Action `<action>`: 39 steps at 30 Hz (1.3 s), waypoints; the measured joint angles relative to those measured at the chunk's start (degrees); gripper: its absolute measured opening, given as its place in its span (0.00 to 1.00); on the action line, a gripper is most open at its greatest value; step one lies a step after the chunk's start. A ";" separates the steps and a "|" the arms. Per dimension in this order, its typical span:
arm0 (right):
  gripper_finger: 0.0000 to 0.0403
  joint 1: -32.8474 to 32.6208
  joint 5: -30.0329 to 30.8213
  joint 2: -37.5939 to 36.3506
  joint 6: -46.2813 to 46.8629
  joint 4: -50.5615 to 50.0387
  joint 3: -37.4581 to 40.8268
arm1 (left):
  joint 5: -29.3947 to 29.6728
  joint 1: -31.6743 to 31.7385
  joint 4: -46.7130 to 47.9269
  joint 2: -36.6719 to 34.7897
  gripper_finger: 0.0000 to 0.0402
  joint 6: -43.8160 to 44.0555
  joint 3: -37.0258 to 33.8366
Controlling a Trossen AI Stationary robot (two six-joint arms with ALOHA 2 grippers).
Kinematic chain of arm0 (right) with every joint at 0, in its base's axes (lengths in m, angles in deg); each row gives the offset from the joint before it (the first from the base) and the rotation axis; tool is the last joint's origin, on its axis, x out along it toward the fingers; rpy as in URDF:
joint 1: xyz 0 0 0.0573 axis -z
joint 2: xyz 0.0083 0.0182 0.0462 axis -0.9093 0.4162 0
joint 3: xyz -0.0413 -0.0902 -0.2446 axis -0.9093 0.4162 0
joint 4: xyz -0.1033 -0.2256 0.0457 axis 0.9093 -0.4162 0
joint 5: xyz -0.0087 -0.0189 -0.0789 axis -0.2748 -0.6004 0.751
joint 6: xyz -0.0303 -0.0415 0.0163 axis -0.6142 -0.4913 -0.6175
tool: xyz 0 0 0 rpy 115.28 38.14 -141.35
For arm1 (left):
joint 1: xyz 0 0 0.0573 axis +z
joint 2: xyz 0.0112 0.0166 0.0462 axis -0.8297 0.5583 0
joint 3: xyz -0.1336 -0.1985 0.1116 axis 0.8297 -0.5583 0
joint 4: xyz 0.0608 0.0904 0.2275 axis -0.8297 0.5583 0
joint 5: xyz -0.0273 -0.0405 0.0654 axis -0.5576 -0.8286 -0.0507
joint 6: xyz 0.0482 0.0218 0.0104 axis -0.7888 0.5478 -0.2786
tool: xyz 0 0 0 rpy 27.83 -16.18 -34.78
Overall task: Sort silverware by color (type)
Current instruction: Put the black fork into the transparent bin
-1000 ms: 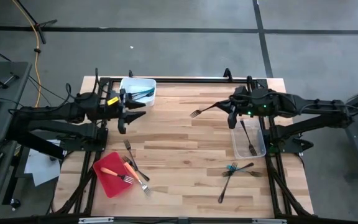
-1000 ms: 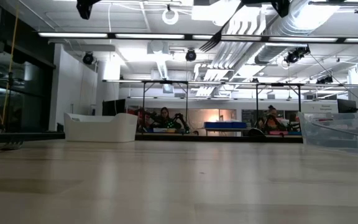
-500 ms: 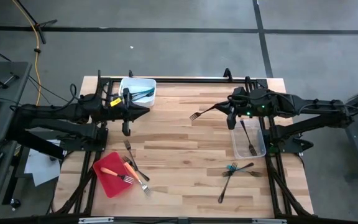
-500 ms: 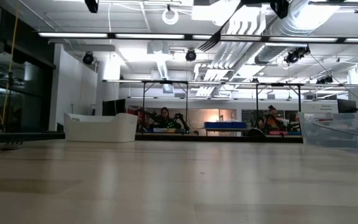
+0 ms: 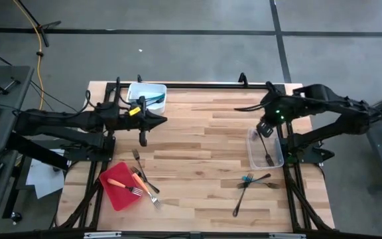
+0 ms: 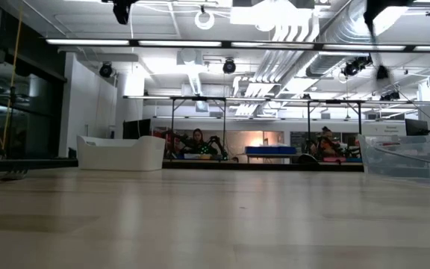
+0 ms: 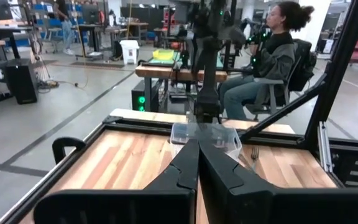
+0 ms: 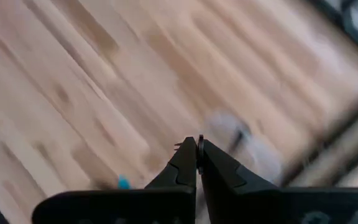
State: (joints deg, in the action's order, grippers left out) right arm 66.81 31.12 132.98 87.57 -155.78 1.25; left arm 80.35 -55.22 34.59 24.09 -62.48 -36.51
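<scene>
- Looking straight down on my pale wooden slat table, I see the left gripper hanging over the boards just beside the white plastic tub, at about ten o'clock on the tabletop.
- From its wrist camera its dark fingers are pressed together with nothing between them.
- That white tub holds teal-blue utensils.
- My right gripper sits over the far end of the clear plastic tub, at roughly two o'clock.
- Its fingers are pinched flat on a thin dark fork, which hangs down from them; the wrist picture is smeared, so I cannot make out more of the grip.
- Inside the clear tub lies a dark metal fork.
- At seven o'clock the red flat tray carries an orange-handled fork.
- Just beside it, toward the table's middle, several mixed forks lie overlapping on the wood.
- At five o'clock I see a small cluster on the bare boards: a teal fork crossed with dark ones, one with its handle pointing to the front edge.
- Beyond the table, a seated person shows in the left wrist view.
</scene>
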 joint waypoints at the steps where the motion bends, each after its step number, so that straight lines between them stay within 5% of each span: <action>1: 0.00 0.24 -1.43 0.44 0.41 -0.06 0.45 | 0.00 0.00 -0.12 0.42 0.00 0.06 0.04; 18: 0.00 1.25 -16.53 2.55 -2.12 0.22 23.40 | 0.02 0.00 0.01 1.59 0.00 1.73 0.06; 39: 0.00 1.25 -16.89 2.49 -4.20 5.89 31.28 | 0.11 0.00 0.08 1.60 0.00 2.16 0.06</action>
State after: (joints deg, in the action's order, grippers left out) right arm 68.06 14.24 135.47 83.37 -149.90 32.52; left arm 80.46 -55.22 34.67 25.69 -60.31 -36.45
